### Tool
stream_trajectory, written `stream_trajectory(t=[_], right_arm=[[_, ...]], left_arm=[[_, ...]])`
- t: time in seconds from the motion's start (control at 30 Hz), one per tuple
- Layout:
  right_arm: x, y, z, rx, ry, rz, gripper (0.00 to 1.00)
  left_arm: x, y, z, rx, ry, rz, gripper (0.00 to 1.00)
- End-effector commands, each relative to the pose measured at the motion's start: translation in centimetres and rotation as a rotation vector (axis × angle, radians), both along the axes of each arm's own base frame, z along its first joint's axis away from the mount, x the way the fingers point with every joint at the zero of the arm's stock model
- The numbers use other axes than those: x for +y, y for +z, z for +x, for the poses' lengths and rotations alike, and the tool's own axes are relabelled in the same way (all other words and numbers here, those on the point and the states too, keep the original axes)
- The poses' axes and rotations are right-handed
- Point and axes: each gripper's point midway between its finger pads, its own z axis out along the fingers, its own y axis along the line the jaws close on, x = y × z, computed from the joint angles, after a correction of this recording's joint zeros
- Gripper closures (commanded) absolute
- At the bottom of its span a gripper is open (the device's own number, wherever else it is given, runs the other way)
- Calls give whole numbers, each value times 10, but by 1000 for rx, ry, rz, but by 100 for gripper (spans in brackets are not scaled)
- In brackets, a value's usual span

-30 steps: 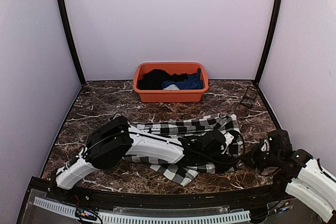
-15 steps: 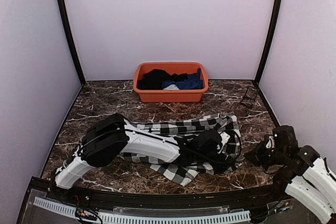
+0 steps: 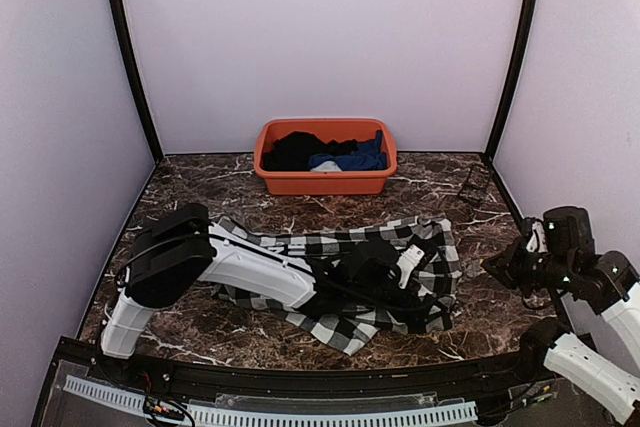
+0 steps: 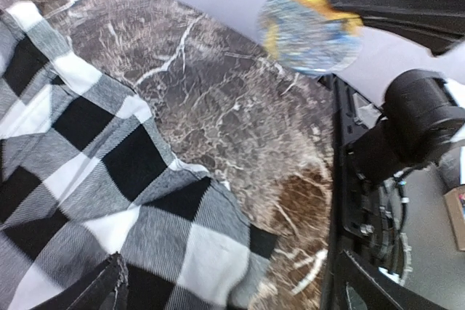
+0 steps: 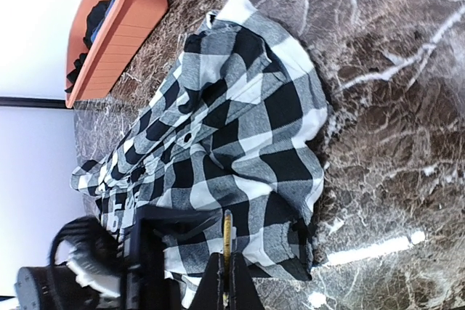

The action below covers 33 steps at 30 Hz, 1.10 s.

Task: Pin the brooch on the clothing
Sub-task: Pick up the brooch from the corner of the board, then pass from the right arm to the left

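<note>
The clothing (image 3: 330,247), a black-and-white check shirt, lies crumpled across the middle of the marble table (image 3: 200,187). It shows too in the left wrist view (image 4: 87,150) and the right wrist view (image 5: 240,128). My left gripper (image 3: 400,277) hovers over the shirt's right part; its fingers (image 4: 109,288) stand wide apart with only cloth below them. My right gripper (image 3: 497,267) is raised off the table to the right of the shirt and is shut on the brooch (image 5: 227,241), seen edge-on as a thin gold strip. From the left wrist the brooch (image 4: 309,30) shows as a round blue-and-yellow disc.
An orange tub (image 3: 325,182) at the back middle holds a plain black garment (image 3: 300,150) and a blue one (image 3: 360,157). A small dark object (image 3: 473,187) lies at the back right corner. Walls close the table on three sides.
My right arm has lifted and drawn back to the right with the brooch in its jaws. My left gripper has opened wider, and the left arm has shifted left over the shirt.
</note>
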Motion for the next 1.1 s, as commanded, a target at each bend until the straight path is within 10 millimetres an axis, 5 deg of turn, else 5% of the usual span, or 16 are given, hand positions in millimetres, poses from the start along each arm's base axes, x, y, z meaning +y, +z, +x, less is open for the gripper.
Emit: stream_trajectory(t=[0.0, 0.17, 0.53, 0.83, 1.07], right_arm=[[16, 38, 26, -153, 123, -56, 100], [45, 67, 51, -310, 330, -138, 100], [121, 137, 70, -816, 736, -496, 100], [180, 148, 52, -1366, 891, -1252, 100], [212, 142, 33, -1675, 794, -1797, 100]], left_arm=[[27, 118, 14, -72, 40, -221, 1], [79, 152, 31, -122, 137, -192, 1], [176, 156, 46, -93, 350, -47, 1], [248, 150, 70, 18, 535, -63, 1], [252, 165, 72, 39, 530, -101, 1]])
